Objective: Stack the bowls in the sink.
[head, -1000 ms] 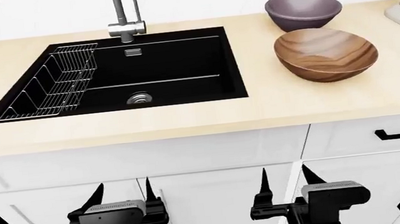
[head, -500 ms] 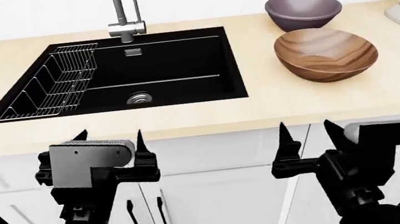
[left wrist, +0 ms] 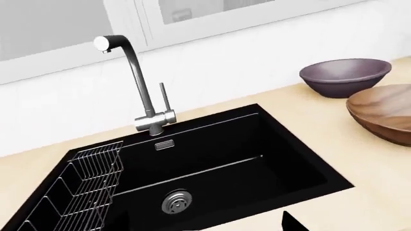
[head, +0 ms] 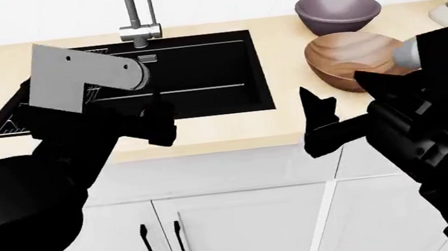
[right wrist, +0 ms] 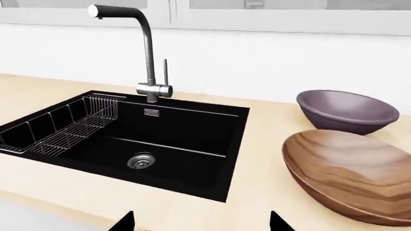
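Both arms raised forward, left gripper (head: 123, 120) and right gripper (head: 346, 103) open (empty).

sink (right wrist: 192, 144) black | bowls: wood-grain brown (right wrist: 353, 173), matte purple-grey (right wrist: 347, 110) | countertop (right wrist: 263, 159) beige

From your head view, the left arm hides the wire rack (head: 16, 125) and the sink's (head: 201, 71) left part, drain included. The right arm covers the wooden bowl's (head: 342, 57) right side. The right edge crops that bowl in both wrist views, which show only gripper fingertips (right wrist: 125, 222).
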